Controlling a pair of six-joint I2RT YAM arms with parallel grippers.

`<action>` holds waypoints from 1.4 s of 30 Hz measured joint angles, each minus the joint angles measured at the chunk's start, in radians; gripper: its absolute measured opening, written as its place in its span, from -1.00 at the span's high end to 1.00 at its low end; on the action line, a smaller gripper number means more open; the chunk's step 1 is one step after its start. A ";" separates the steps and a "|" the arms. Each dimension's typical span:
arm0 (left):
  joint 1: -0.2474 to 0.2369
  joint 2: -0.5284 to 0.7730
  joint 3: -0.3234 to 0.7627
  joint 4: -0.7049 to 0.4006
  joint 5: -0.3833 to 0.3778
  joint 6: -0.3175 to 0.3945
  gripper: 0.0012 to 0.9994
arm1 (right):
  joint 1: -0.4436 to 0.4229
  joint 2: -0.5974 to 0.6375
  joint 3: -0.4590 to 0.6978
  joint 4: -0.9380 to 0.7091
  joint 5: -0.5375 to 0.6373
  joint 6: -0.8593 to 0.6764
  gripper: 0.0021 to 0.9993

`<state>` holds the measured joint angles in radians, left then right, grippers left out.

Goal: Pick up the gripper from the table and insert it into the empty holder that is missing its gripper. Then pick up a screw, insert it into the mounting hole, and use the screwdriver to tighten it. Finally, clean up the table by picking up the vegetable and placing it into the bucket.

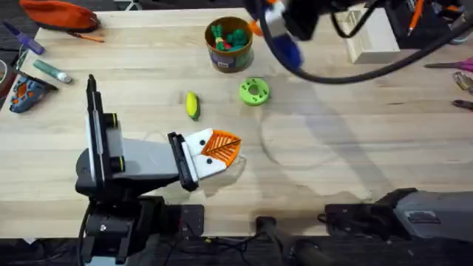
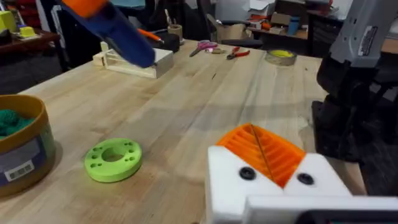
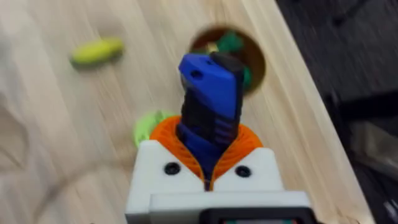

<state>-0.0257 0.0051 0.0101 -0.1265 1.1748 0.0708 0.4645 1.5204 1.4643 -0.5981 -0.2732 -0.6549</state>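
- Right gripper (image 3: 208, 180) is clamped on one blue screwdriver (image 3: 210, 109), which stands up between its orange pads; it hangs high over the table's far side, blurred.
- Left gripper (image 1: 222, 148) rests low on the table, orange pads pressed together, holding nothing.
- One yellow vegetable (image 1: 192, 104) lies just beyond the left gripper; one green disc (image 1: 254, 91) is near it.
- One bucket (image 1: 229, 44), farther off, holds toy vegetables; its side label (image 2: 18, 168) carries a barcode, text unreadable.

Right gripper (image 3: 211, 177) clamps screwdriver (image 3: 210, 106); vegetable (image 3: 96, 52), bucket (image 3: 239, 46) beyond.
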 joint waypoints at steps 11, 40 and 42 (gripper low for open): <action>0.000 0.000 0.000 0.000 0.000 0.000 0.98 | -0.129 0.029 0.001 -0.342 0.251 -0.441 0.96; 0.000 0.000 0.000 0.000 0.000 0.000 0.98 | -0.188 0.480 0.009 -0.320 0.312 -0.652 0.71; 0.000 0.000 0.000 0.000 0.000 0.000 0.98 | -0.188 0.480 0.010 -0.324 0.313 -0.655 0.15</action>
<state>-0.0257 0.0055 0.0101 -0.1265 1.1748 0.0704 0.2764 2.0003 1.4746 -0.9218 0.0398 -1.3094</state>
